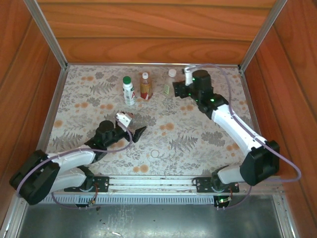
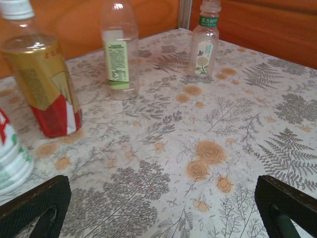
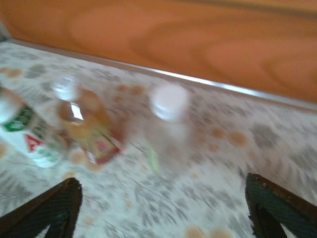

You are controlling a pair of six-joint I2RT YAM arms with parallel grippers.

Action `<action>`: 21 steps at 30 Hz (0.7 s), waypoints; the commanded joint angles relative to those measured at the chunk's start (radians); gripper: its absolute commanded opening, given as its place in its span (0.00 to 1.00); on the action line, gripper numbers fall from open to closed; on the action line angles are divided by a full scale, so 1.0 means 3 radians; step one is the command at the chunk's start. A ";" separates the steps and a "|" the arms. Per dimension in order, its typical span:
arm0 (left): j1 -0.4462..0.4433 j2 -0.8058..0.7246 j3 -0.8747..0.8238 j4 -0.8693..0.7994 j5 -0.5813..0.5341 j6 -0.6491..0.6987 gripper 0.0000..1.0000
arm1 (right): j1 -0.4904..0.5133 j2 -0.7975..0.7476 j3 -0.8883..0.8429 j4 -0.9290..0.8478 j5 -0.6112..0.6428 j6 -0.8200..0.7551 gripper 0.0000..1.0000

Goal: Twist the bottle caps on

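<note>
The counter (image 1: 198, 144) wears a pale cloth printed with grey fern leaves and orange flowers. It sits inside a box of reddish wood-grain panels: a back panel (image 1: 153, 29) at 12 o'clock, a left side panel (image 1: 20, 74) at 9 o'clock and a right side panel (image 1: 297, 74) at 3 o'clock. Two slanted silver metal posts (image 1: 48, 34) rise from the far corners at 11 and 1 o'clock, and a dull grey metal sheet (image 1: 148, 218) lies along the near edge at 6 o'clock.

I've got worktop (image 1: 198, 144) in grey fern + orange flower print. Far left: white bottle (image 1: 129, 94) w/ green cap (image 1: 127, 79), green/red lbl. Amber bottle (image 1: 145, 88), red/gold lbl. Clear bottle (image 2: 119, 49), pale-green lbl. Walls (image 1: 148, 29) orange-brown wood grain.
</note>
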 commanded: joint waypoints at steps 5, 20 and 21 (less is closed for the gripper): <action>-0.0207 0.0617 0.0417 0.0345 0.0202 -0.0043 1.00 | -0.0783 -0.0009 -0.0129 -0.0403 -0.0240 0.0113 1.00; -0.0308 0.1021 0.0649 0.0467 0.0339 -0.0069 1.00 | -0.1212 0.1105 0.0556 -0.0532 -0.0298 0.0129 0.83; -0.0311 0.1021 0.0645 0.0466 0.0355 -0.0070 1.00 | -0.1214 0.1140 0.0553 -0.0498 -0.0295 0.0139 0.80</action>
